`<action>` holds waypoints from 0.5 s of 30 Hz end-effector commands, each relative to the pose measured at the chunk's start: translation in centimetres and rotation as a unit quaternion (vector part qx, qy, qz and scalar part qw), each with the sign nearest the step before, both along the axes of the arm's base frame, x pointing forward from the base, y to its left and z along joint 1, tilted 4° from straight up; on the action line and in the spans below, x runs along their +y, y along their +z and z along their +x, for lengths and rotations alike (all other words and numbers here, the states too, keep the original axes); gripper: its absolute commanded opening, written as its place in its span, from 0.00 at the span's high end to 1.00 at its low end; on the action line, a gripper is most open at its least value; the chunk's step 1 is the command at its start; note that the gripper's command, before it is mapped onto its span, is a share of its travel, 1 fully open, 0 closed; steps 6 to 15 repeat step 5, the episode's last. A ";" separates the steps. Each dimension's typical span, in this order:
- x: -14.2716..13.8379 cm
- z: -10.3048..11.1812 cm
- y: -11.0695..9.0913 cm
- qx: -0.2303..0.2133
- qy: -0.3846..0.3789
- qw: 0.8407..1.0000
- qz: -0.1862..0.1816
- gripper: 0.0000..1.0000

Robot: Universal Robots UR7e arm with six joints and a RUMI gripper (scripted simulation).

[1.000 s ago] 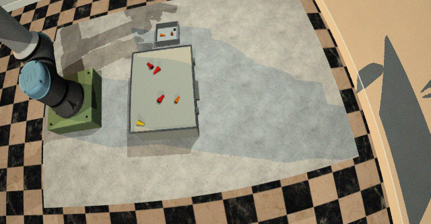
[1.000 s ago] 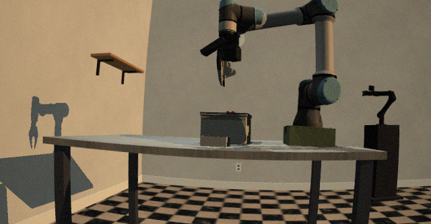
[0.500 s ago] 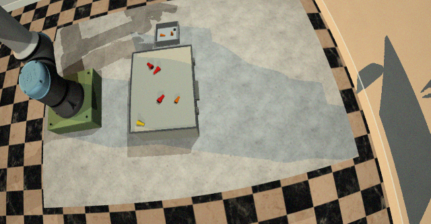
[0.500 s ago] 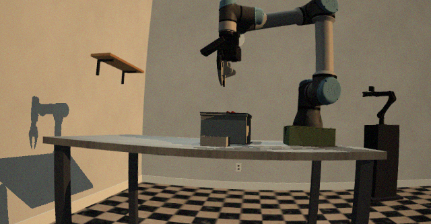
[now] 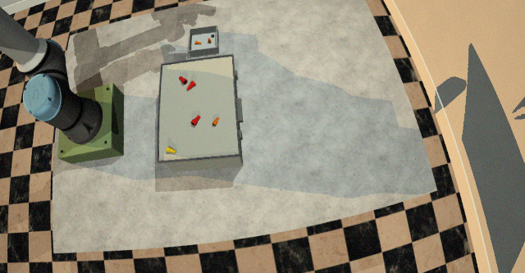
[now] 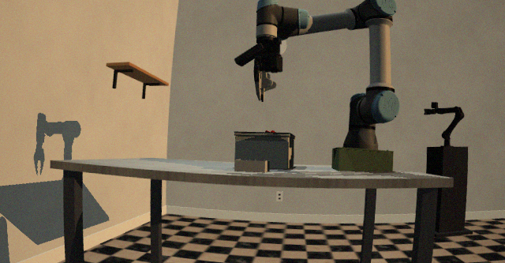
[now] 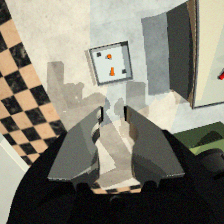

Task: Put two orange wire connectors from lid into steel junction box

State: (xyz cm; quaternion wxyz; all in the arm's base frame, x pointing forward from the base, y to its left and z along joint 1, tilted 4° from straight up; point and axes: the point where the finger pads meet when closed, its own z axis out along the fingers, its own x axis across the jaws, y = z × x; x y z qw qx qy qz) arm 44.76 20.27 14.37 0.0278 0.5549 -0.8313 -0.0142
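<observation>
Two orange wire connectors (image 5: 198, 42) lie in the steel junction box (image 5: 203, 50), a third orange one (image 5: 216, 121) stays on the tool case's lid (image 5: 198, 142) among red and yellow ones, and the gripper (image 6: 260, 95) hangs high above, nearly closed on nothing.

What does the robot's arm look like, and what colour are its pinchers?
The arm has pale grey tubes, dark grey round joints and light blue caps. It stands on a green block. The gripper has a black body and two flat, grey, wedge-shaped fingers. No cables or markings show.
</observation>
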 end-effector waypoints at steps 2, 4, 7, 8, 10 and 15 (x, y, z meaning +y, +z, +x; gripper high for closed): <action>0.0 0.0 0.0 -0.001 0.000 1.000 0.000 0.85; 0.0 0.0 0.0 -0.001 0.000 1.000 0.000 0.85; 0.0 0.0 0.0 -0.001 0.000 1.000 0.000 0.85; 0.0 0.0 0.0 -0.001 0.000 1.000 0.000 0.85; 0.0 0.0 0.0 -0.001 0.000 1.000 0.000 0.85; 0.0 0.0 0.0 -0.001 0.000 1.000 0.000 0.85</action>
